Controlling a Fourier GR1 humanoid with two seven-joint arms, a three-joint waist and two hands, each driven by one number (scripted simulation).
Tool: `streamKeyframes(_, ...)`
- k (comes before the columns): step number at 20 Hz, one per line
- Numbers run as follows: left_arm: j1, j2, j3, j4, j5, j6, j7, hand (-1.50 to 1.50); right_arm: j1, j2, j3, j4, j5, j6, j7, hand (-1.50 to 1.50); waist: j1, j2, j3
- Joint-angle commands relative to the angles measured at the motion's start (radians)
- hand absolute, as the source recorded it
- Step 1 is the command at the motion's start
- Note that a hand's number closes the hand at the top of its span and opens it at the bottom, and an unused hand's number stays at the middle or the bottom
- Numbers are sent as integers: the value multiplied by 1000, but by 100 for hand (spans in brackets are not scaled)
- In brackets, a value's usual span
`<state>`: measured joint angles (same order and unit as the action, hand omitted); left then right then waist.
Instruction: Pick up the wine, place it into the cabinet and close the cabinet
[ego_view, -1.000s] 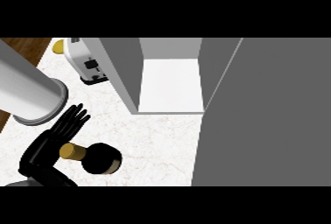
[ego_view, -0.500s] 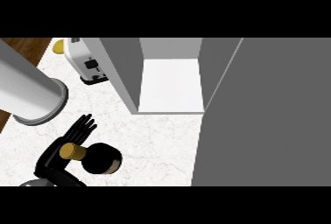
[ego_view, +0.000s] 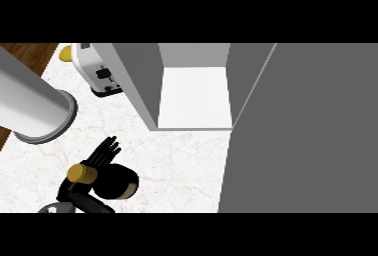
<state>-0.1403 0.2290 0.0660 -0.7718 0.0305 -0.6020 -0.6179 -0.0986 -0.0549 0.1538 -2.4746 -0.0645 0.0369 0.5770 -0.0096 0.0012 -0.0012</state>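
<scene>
The counter (ego_view: 177, 150) looks like pale polished marble with faint veins. At the upper left of the frame a strip of floor (ego_view: 29, 52) shows brown wood grain. The cabinet (ego_view: 193, 97) has smooth matt white and grey panels. The toaster (ego_view: 100, 75) looks like white plastic. The wine bottle (ego_view: 114, 181) is glossy black with a matt gold cap (ego_view: 83, 173). The left hand (ego_view: 100, 156) is matt black.

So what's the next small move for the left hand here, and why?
Probably curl the fingers round the wine. The left hand lies against the bottle's far side with fingers straight, not yet gripping. The cabinet stands open beyond it, so lifting can follow once it's held.
</scene>
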Motion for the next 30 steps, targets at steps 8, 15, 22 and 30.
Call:
streamKeyframes(8,-110,-49,-20,212,15,-113,-148,-150,60,-6,-2,-85,-53,26,9,-150,-9,0,0)
streamKeyframes(15,-102,-33,-54,219,9,-143,-191,-150,-1,-8,-54,-26,-74,13,21,-150,4,0,1)
streamKeyframes(22,-93,-66,-80,239,-15,-59,-300,-150,84,-13,-36,-58,-84,60,-34,-150,-4,1,1)
streamKeyframes(30,-205,-113,-52,287,65,-82,-161,150,32,13,7,-18,-25,31,22,-150,-2,1,1)
